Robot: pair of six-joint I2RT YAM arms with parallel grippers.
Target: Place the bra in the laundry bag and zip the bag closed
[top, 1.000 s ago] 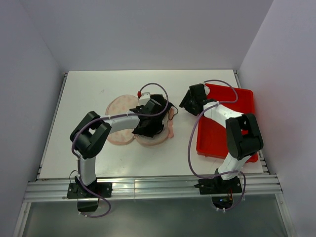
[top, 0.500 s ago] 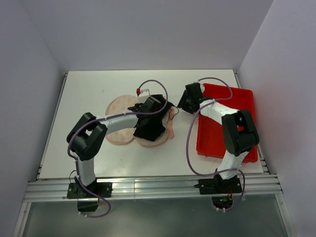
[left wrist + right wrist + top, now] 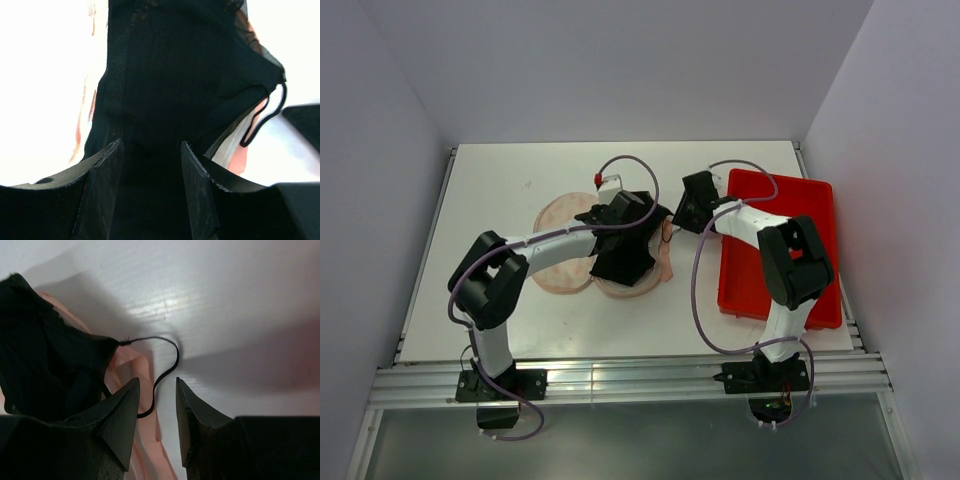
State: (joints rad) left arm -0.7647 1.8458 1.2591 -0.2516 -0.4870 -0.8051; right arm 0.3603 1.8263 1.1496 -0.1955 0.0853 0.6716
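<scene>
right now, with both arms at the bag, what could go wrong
1. A thin strap loop of the bra trails past the rim of the laundry bag onto the table, just ahead of the open right jaws. Left there, it may catch in the zipper.
2. The left jaws stand open over bunched bra fabric; pulling away could snag it and drag it back out.

On the table (image 3: 490,190), the bra (image 3: 170,75) lies over the right lobe of the laundry bag (image 3: 558,216); the tray (image 3: 745,282) sits right of them.
</scene>
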